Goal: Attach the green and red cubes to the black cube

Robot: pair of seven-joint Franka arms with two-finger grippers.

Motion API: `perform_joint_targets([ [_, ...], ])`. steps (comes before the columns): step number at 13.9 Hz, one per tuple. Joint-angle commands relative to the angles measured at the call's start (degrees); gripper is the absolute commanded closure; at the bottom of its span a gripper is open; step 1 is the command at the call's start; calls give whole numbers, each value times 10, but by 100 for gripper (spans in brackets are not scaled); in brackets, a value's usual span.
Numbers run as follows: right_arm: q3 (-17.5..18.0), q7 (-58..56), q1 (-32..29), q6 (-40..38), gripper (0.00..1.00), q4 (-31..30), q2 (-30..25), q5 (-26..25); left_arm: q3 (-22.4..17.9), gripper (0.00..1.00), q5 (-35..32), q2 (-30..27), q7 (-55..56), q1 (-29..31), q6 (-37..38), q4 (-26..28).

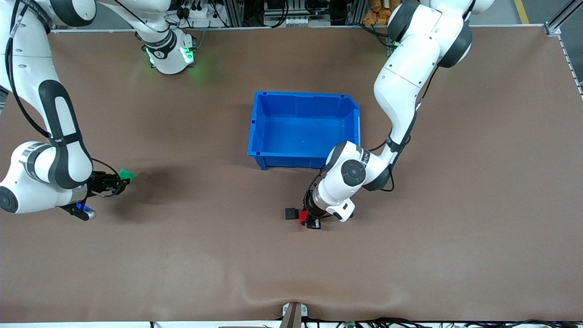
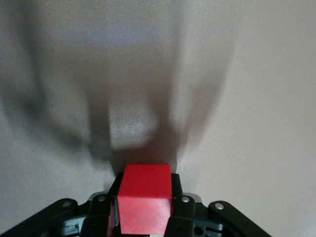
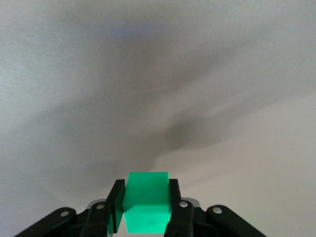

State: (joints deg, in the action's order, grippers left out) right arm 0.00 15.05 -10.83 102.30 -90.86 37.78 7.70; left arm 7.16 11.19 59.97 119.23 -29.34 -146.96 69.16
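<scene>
My left gripper (image 1: 304,217) is shut on the red cube (image 1: 303,217), which sits right beside the black cube (image 1: 290,213) on the table, nearer the front camera than the blue bin; I cannot tell whether the two touch. In the left wrist view the red cube (image 2: 144,205) fills the gap between the fingers (image 2: 178,207) and the black cube is out of view. My right gripper (image 1: 124,176) is shut on the green cube (image 1: 126,174) at the right arm's end of the table. The green cube (image 3: 146,201) shows clamped between the fingers (image 3: 175,202) in the right wrist view.
An open blue bin (image 1: 259,152) stands mid-table, just farther from the front camera than the black cube, with the left arm's wrist (image 1: 345,175) close by its corner. Brown table surface (image 1: 214,196) stretches between the two grippers.
</scene>
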Motion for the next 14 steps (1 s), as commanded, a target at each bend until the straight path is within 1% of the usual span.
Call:
perform_joint_targets([
  [1,4,62,10,-24,100,17,-3,38,-5,100,12,21,5,-17,-3,-13],
  [3,4,121,17,-45,100,31,-4,73,-5,100,12,23,4,-20,-3,-14],
  [5,4,170,37,-58,100,45,-4,86,-6,100,12,23,4,-23,-3,-13],
  [6,4,193,45,-57,100,47,-5,86,-6,90,11,24,4,-26,-3,-13],
  [7,4,212,54,-54,100,48,-5,87,-6,67,11,23,3,-27,-3,-12],
  [8,4,229,58,-54,100,54,-5,88,-6,27,11,24,3,-27,-3,-11],
  [9,4,249,62,-54,100,60,-5,89,-6,0,11,24,2,-30,-3,-10],
  [10,4,271,68,-54,100,63,-4,106,-6,0,10,24,0,-31,-3,-10],
  [12,4,298,76,-50,100,64,-5,156,-7,0,8,23,-2,-31,-2,-9],
  [14,4,321,86,-49,100,67,-4,166,-10,0,3,16,-28,-31,1,-9],
])
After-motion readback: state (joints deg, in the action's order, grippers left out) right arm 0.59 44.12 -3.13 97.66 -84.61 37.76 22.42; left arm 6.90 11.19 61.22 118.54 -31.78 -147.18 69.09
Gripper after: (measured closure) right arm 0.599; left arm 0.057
